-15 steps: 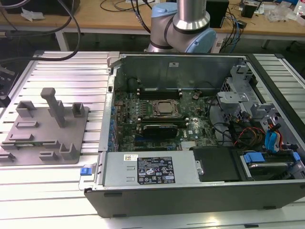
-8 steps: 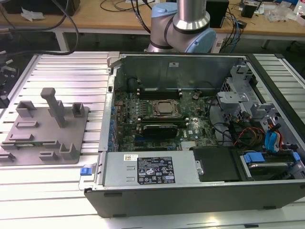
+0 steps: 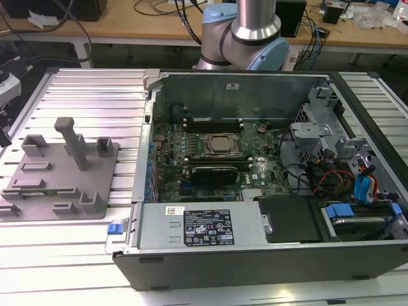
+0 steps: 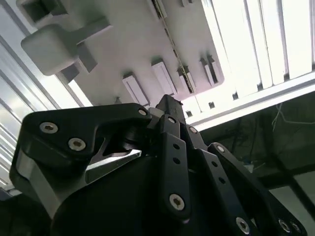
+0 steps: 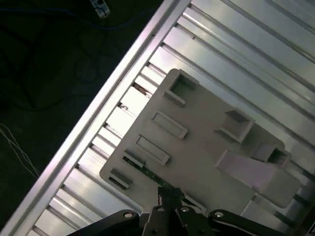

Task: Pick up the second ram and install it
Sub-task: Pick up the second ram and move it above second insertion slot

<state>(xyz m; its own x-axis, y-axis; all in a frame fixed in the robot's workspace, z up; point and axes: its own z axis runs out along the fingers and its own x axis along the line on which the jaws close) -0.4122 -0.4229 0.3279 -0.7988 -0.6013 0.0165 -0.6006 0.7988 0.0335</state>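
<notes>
Gripper [image 5: 166, 194] narrow, fingertips [image 5: 160, 196] nearly together, nothing between them; in both wrist views it hangs over the grey fixture plate [image 5: 206, 157], clear of it. The second ram [image 5: 147, 173], a thin greenish strip, lies along 1 edge of that plate in line with the tips, seen edge-on in the second wrist view [image 4: 178, 63] just beyond the gripper [image 4: 167, 101]. In the exterior view the plate [image 3: 60, 185] sits on the ribbed metal table [image 3: 89, 89] at 9 o'clock from the open computer case [image 3: 255, 255]. CPU socket [image 3: 221, 145] mid-board, long black slots [image 3: 213, 120] at its 12 and 6 o'clock. Arm [image 3: 255, 25] at the case's 12 o'clock.
</notes>
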